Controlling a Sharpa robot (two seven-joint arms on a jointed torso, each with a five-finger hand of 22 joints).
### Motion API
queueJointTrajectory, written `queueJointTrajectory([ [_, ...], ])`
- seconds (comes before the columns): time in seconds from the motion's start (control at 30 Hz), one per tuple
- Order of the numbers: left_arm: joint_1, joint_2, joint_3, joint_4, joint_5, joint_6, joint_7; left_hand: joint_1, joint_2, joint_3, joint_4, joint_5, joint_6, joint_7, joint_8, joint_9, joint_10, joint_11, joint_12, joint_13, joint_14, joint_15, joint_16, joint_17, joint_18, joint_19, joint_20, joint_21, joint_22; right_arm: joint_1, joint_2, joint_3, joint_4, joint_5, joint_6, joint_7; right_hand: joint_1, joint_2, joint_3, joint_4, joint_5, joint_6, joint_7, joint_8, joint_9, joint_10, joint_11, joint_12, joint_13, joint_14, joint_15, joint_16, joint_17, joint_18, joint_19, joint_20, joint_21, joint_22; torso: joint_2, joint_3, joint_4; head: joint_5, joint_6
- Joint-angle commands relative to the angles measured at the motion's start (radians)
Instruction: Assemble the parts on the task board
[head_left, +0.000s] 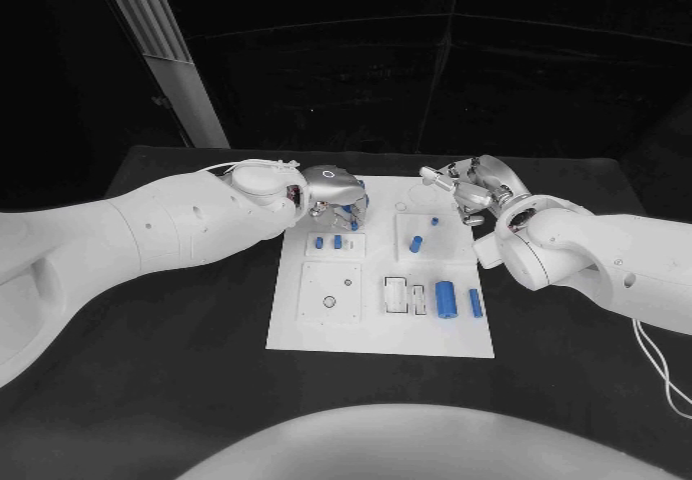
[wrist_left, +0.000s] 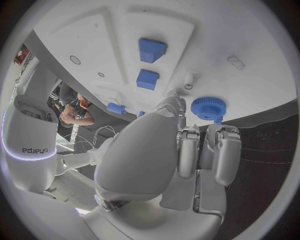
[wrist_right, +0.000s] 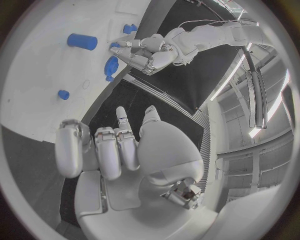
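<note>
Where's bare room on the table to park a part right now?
Black table is bare between the board's left edge and the left arm, and along its near edge. Crowded: the board's far end, where the left hand and right hand hang over blue parts.

The left white arm reaches in across the black counter's left side, and its silver many-fingered hand (head_left: 329, 192) hangs over the far left corner of the white task board, fingers pointing down at a blue toothed part. The right white arm bends in from the right; its silver hand (head_left: 469, 187) hovers at the board's far right corner, fingers curled, holding nothing.
</note>
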Motion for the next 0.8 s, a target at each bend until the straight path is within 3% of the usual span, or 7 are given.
queueJointTrajectory([
  [0.03,0.004,-0.007,0.0,0.007,0.013,-0.039,0.026,-0.012,-0.001,0.005,0.0,-0.001,0.004,0.005,0.003,0.0,0.007,0.003,-0.007,-0.001,0.104,-0.001,0.003,0.263,-0.007,0.105,-0.007,0.004,0.263,0.001,-0.001,0.0,0.0,0.002,0.006,0.005,0.008,-0.001,-0.007,0.0,-0.001,0.005,-0.002,0.0,-0.002,0.104,-0.005,-0.002,0.261,0.104,-0.009,0.002,0.263,0.018,0.003,-0.004,0.002,0.16,-0.001,0.0003,0.0,-0.001,0.001],
  [0.37,0.02,-0.036,0.0,0.034,0.053,-0.076,0.045,-0.016,-0.002,0.005,0.0,-0.001,0.004,0.006,0.002,0.0,0.008,0.003,-0.009,-0.001,0.104,0.0,0.003,0.263,-0.007,0.105,-0.007,0.004,0.263,0.001,-0.002,0.0,-0.002,0.002,0.007,0.005,0.008,-0.001,-0.007,0.0,-0.001,0.005,-0.002,0.0,-0.002,0.104,-0.005,-0.002,0.261,0.104,-0.009,0.002,0.263,0.018,0.003,-0.004,0.002,0.16,0.0,0.0001,-0.0003,0.0,0.003],
  [0.8,0.045,-0.079,0.0,0.072,0.072,-0.058,0.041,-0.017,-0.002,0.005,0.0,-0.001,0.004,0.006,0.001,0.0,0.008,0.003,-0.01,-0.001,0.104,0.0,0.003,0.263,-0.007,0.105,-0.007,0.004,0.263,0.001,-0.003,0.0,-0.004,0.002,0.007,0.004,0.009,0.001,-0.008,-0.001,0.0,0.007,-0.002,0.001,-0.002,0.104,-0.005,-0.002,0.261,0.104,-0.009,0.002,0.263,0.018,0.003,-0.004,0.002,0.16,0.0,0.0,-0.0004,0.003,0.002],
])
